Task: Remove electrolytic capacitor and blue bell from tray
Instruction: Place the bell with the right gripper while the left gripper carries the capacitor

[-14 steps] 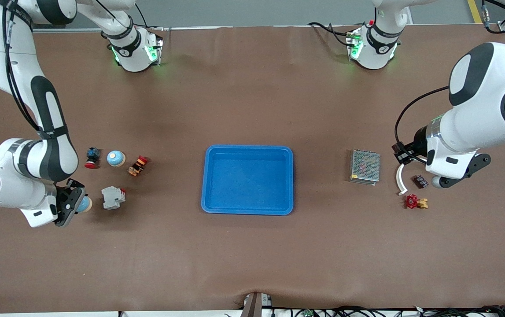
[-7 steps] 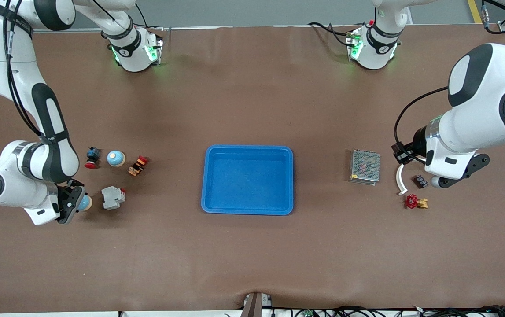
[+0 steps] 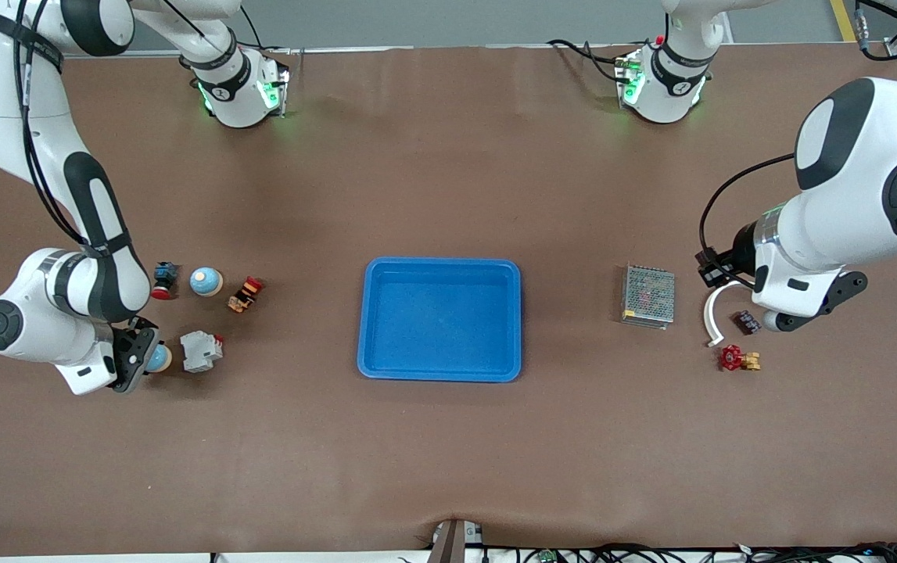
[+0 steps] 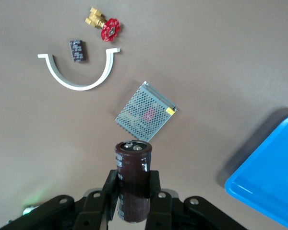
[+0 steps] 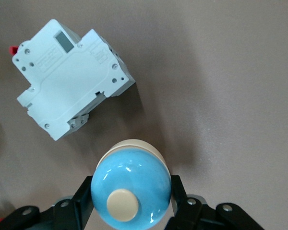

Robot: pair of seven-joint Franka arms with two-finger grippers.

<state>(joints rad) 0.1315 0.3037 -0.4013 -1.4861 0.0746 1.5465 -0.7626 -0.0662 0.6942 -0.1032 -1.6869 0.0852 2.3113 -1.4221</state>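
My left gripper point(image 4: 133, 181) is shut on a dark brown capacitor point(image 4: 133, 165), holding it upright in the air. In the front view this gripper point(image 3: 778, 316) hangs over the table beside a small dark chip point(image 3: 746, 320), and the capacitor hardly shows. My right gripper point(image 5: 131, 188) is shut on a light blue bell with a cream button point(image 5: 129, 184). In the front view it point(image 3: 141, 356) holds the bell point(image 3: 157, 358) just above the table beside a grey circuit breaker point(image 3: 200, 351). The blue tray point(image 3: 440, 266) sits mid-table.
At the right arm's end lie a second blue bell point(image 3: 206, 281), a red push button point(image 3: 163, 281) and an orange-red part point(image 3: 245, 294). At the left arm's end lie a mesh power supply point(image 3: 648, 295), a white curved clip point(image 3: 712, 313) and a red valve point(image 3: 737, 359).
My right gripper has lowered the bell toward the table, close to the grey breaker. The left arm has shifted only slightly.
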